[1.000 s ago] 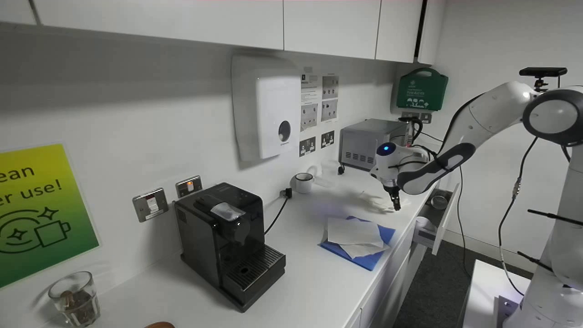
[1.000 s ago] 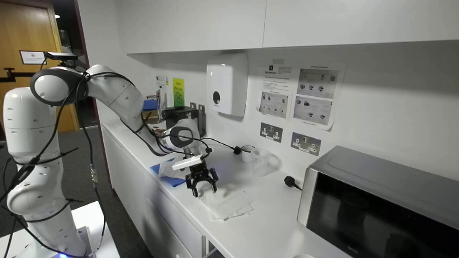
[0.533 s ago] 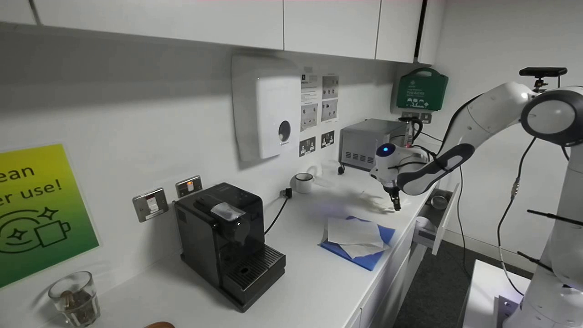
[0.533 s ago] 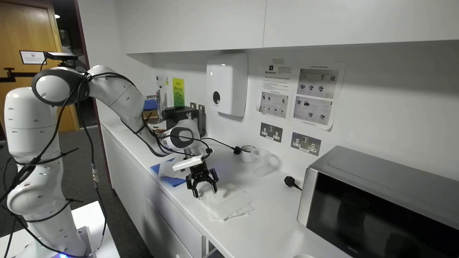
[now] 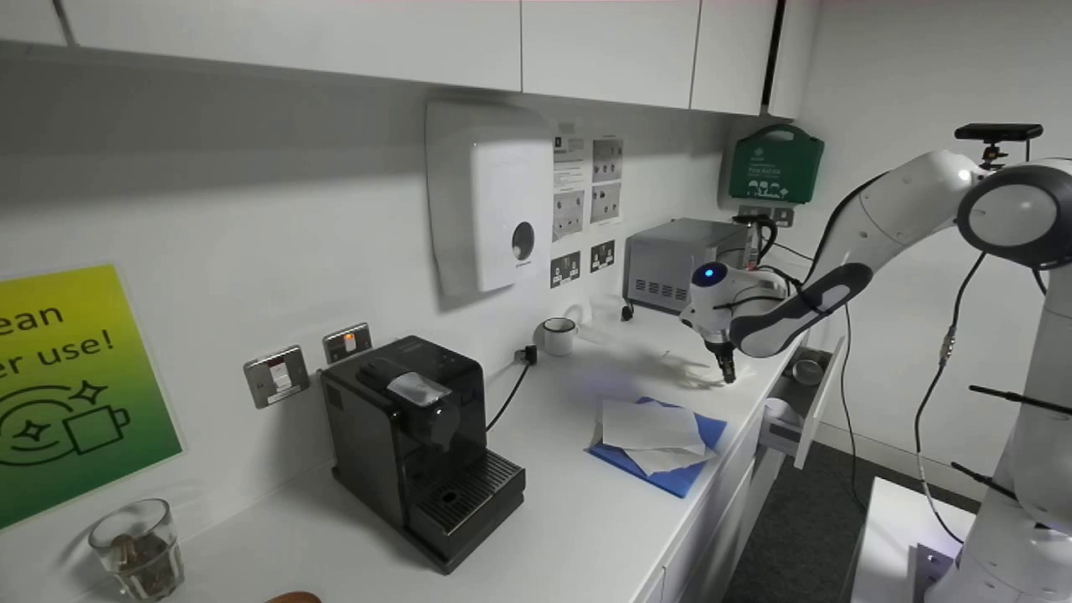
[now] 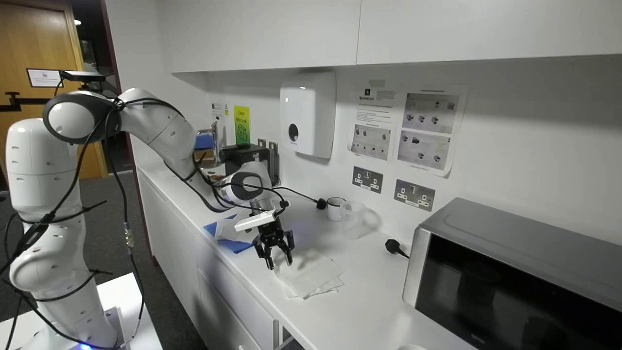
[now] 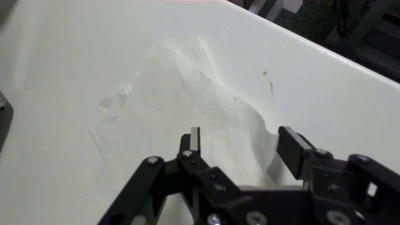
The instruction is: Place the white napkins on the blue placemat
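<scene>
In an exterior view, the gripper (image 6: 280,264) points down, jaws parted, at the edge of the white napkins (image 6: 311,277), which lie in a loose pile on the counter (image 6: 362,301). Beyond it, white paper (image 6: 230,228) covers part of the blue placemat (image 6: 235,246).

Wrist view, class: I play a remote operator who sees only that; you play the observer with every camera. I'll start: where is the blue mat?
Observer: The blue mat lies on the counter, between the tool and the coffee machine.
Operator: Is anything lying on it?
Observer: Yes, in an exterior view white napkins cover much of it.
Operator: Name one thing standing by the wall.
Observer: A white mug with a dark rim, visible in both exterior views.
</scene>
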`<action>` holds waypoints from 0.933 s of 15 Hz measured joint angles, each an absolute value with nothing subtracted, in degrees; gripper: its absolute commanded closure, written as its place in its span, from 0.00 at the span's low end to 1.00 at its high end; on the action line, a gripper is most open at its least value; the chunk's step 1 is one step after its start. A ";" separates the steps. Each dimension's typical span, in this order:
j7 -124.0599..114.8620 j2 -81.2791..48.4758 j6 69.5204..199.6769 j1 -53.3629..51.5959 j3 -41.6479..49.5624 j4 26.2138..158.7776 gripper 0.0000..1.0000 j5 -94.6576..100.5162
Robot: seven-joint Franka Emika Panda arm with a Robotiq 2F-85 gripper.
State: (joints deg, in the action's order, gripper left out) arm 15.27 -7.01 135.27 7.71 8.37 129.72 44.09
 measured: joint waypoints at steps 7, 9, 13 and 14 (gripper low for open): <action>15.42 -7.13 135.27 7.71 8.38 129.71 1.00 43.74; 15.42 -7.13 135.26 7.71 8.38 129.63 1.00 43.03; 15.42 -6.87 135.26 7.71 8.38 129.26 1.00 41.14; 15.41 -6.60 135.26 7.71 8.39 129.22 1.00 40.53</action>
State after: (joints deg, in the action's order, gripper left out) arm 15.41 -6.60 135.26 7.71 8.39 129.22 40.53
